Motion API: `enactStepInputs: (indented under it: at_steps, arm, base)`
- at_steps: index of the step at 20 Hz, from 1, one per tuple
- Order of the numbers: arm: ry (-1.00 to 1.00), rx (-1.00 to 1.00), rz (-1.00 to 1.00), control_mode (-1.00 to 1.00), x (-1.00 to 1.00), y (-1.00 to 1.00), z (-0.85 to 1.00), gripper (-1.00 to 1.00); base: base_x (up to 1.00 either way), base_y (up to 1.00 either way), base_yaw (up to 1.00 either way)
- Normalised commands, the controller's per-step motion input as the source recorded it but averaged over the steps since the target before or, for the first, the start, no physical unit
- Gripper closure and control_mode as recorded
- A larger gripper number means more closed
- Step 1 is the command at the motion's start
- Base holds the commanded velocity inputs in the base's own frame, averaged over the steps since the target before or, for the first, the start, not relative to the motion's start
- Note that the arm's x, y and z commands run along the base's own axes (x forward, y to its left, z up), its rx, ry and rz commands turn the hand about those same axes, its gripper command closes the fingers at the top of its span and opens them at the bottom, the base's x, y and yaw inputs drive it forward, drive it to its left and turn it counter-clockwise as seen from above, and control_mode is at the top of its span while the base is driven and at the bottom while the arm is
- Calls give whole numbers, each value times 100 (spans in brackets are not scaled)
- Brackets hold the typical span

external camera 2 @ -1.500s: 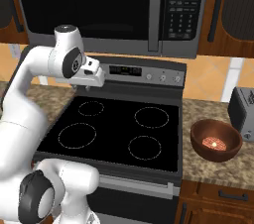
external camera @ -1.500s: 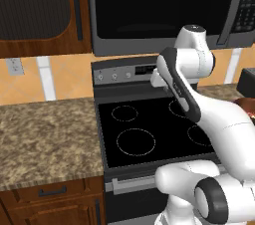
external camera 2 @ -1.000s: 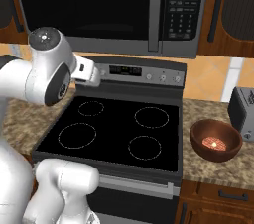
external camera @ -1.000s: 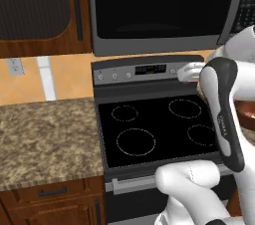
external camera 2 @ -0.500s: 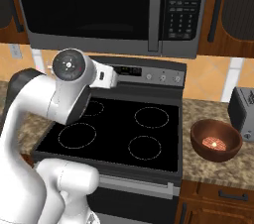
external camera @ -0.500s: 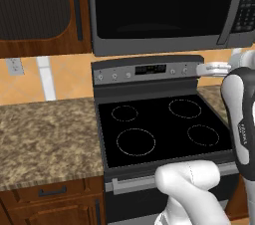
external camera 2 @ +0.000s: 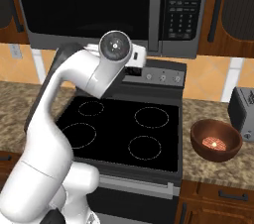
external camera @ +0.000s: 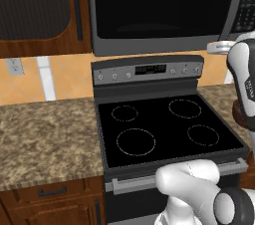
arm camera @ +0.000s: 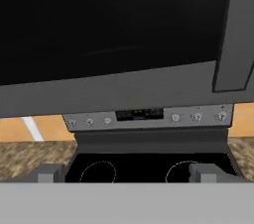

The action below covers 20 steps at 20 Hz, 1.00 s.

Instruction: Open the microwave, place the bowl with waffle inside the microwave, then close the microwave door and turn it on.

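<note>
Microwave (external camera 2: pixel 114 10) hangs above the stove (external camera 2: pixel 124 134), its door (arm camera: pixel 109 25) shut, and the bowl (external camera 2: pixel 216 140) with the waffle waits on the counter just right of the stove. The gripper (arm camera: pixel 126 172) is wide open and holds nothing. Risk: the handle (arm camera: pixel 233 29) is slim, so the fingers may close beside it and slip.

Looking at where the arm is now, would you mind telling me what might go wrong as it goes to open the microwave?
1. The microwave door is shut, and its slim handle sits off to the side of the open gripper; a poorly aligned reach could slip off it or hit the glass.
2. The door may swing into the arm's wrist, which hangs at the microwave's lower edge.
3. The bowl sits on the counter beside the toaster, leaving little room for a later grasp.
</note>
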Motion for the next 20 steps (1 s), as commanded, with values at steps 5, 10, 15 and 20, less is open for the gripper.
enactStepInputs:
  at_steps: [5,10,15,20]
  arm:
    - [6,4,0,-100,46,-54,37,-100]
    - [3,4,0,-100,30,-40,7,-100]
    - [-6,2,0,-100,15,-9,4,-100]
    - [-13,1,-1,-100,2,0,20,-100]
  base:
    - [0,0,0]
    - [0,0,0]
    - [0,0,0]
    - [0,0,0]
